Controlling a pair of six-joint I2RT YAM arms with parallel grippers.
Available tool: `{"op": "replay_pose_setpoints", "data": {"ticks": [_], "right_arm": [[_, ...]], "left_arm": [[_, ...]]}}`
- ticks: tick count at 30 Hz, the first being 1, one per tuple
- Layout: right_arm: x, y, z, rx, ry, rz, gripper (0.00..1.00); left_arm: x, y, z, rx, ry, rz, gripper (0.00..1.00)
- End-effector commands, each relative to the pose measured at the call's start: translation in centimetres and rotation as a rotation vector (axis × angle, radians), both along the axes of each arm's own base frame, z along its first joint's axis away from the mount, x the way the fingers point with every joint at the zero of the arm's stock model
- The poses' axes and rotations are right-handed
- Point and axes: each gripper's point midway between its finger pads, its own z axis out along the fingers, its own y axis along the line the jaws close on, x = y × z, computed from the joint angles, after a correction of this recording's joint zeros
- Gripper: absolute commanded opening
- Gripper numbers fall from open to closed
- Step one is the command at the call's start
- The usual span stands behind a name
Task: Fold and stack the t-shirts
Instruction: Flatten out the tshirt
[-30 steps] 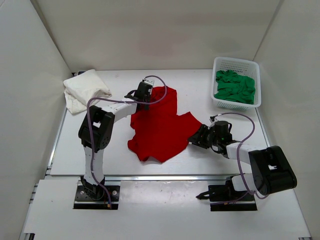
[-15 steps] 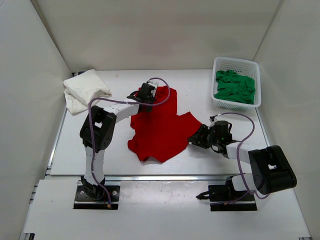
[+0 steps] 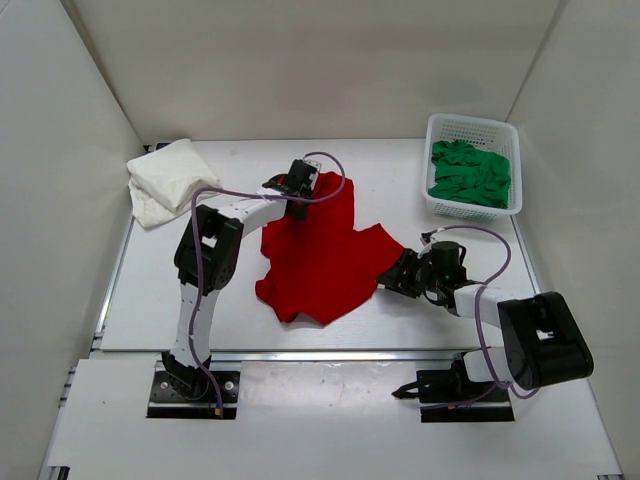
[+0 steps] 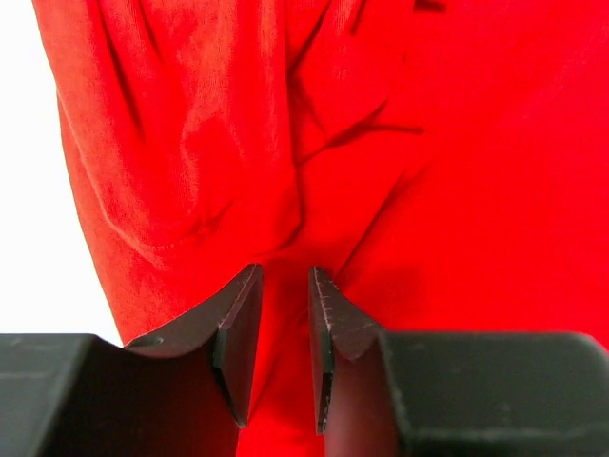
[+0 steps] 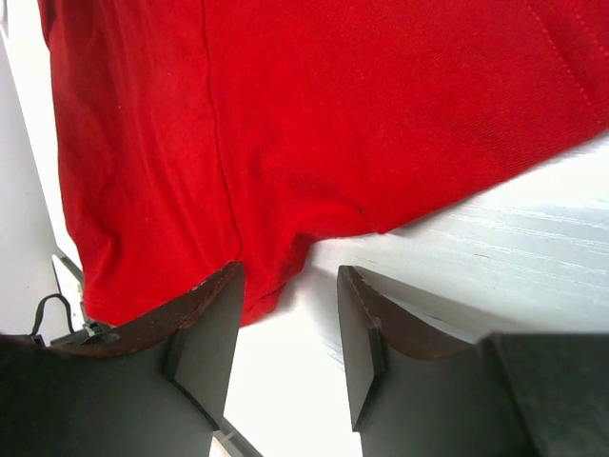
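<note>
Red t-shirt (image 3: 318, 255) lies crumpled and unfolded mid-table (image 3: 240, 300), between the two arms; its long axis runs from the far side toward the near-left, with one lobe reaching out to the right.

Left gripper (image 4: 284, 273) is at the far end of the cloth; fingers part open over the red fabric, nothing gripped between them; creases fan out from that spot; reads as no pinch yet on the far edge.

Right gripper (image 5: 285, 276) is low at the right-hand lobe; fingers spread wide, nothing clamped; the hem just crosses the gap beside the finger on the left of the wrist view; bare table shows through the rest of the gap.

Key relation: the cloth lies ahead of the right fingers and off to one side, so the hem is only partly inside the gap; judged that a short advance into the cloth is needed before closing, or the pads may take a thin edge or miss.

Right arm is the nearer one to that lobe; left arm is over the opposite end.

Off-white t-shirt (image 3: 170, 180) is folded at far left, well apart; green t-shirt (image 3: 470, 175) is heaped in the basket (image 3: 470, 122) at far right; neither is touched.

Stage, as judged: spreading the red one flat; fold not yet begun.
</note>
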Motion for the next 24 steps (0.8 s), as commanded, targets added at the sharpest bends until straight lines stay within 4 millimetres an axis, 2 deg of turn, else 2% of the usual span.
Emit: {"op": "replay_pose_setpoints", "data": {"ticks": [1,3,5,7,11,16,19,21,24], "right_arm": [[0.3,-0.4,0.4,-0.014,-0.016,0.0,0.43],[0.9,-0.3,1.1,-0.012,-0.042,-0.004,0.43],[0.5,-0.5,0.8,-0.02,-0.03,-0.001,0.43],[0.6,-0.7,0.7,-0.03,-0.027,-0.009,0.43],[0.4,-0.7,0.3,-0.031,-0.01,-0.003,0.44],[0.0,-0.3,-0.6,-0.029,0.017,0.012,0.44],[0.0,-0.1,-0.5,-0.023,0.01,0.022,0.44],[0.0,-0.2,-0.6,-0.027,0.007,0.023,0.44],[0.1,-0.3,-0.7,-0.025,0.006,0.012,0.44]], "left_arm": [[1.0,-0.1,1.1,-0.004,-0.005,0.021,0.36],[1.1,-0.4,1.1,0.006,0.004,0.019,0.34],[1.0,-0.5,1.1,0.016,-0.001,0.017,0.33],[0.4,-0.5,1.4,0.011,-0.015,0.011,0.36],[0.0,0.9,1.8,-0.007,-0.034,0.042,0.46],[-0.7,2.7,2.0,-0.043,-0.014,0.071,0.46],[-1.0,3.2,2.0,-0.057,-0.026,0.069,0.49],[-1.3,2.7,2.6,-0.085,-0.036,0.054,0.49],[-1.7,3.3,2.3,-0.057,-0.036,0.045,0.47]]}}
